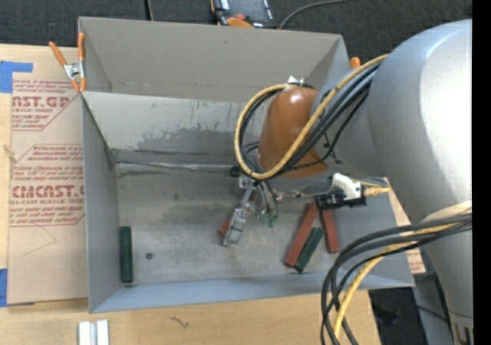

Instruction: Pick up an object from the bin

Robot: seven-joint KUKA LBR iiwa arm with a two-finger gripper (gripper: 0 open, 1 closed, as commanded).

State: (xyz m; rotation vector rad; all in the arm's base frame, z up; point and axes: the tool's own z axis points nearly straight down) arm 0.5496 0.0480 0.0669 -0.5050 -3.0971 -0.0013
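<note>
The pincer (253,209) stands low over the middle of the bin (153,144) floor, beneath the arm's orange cover (288,129) and looped cables. Its state, released or clenched, cannot be told from this view. Just beside its tip, on the left, lies a small red piece (232,230), partly hidden behind it, tilted; contact between the two cannot be confirmed. To the right, near the right wall, a red stick (301,234) and a dark green stick (311,248) lie side by side and touching, with a second red stick (331,231) just beyond them. A dark green bar (125,254) lies alone along the left wall, near the front corner. Bare floor lies open between that bar and the pincer, and up to the back wall.
</note>
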